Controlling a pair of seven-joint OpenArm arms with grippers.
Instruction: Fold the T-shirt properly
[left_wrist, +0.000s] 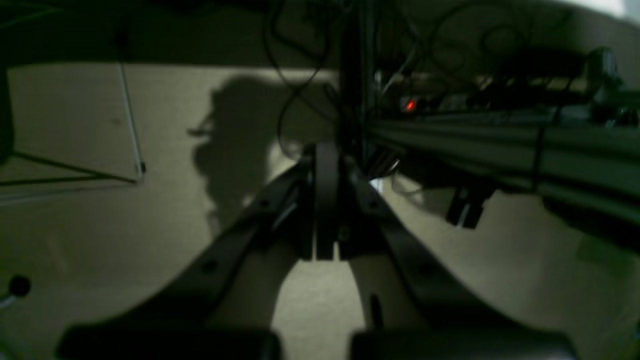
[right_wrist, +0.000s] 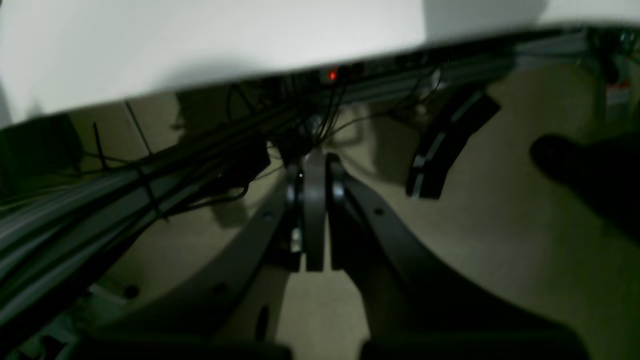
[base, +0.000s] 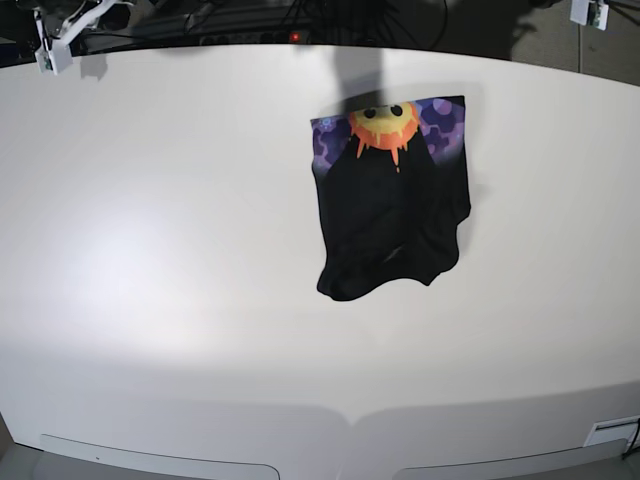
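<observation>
Left gripper (left_wrist: 320, 200) near middle, black fingers pressed together, holding nothing. Dim tan floor (left_wrist: 90, 240) below. Dark shadow (left_wrist: 235, 140) on floor, left of gripper. Grey metal rail (left_wrist: 500, 145) on right, black cables (left_wrist: 300, 60) above, small red light (left_wrist: 410, 105).

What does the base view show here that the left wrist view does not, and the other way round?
Only the base view shows the T-shirt, lying partly folded on the white table, with its sun-face print at the far edge; only parts of both arms appear there.

Only the left wrist view shows the left gripper, shut and empty, hanging over a dim beige floor beside a metal frame rail and cables.

Both share little: a small red light among dark cables at the table's far side, possibly the same one glowing in the wrist view.
</observation>
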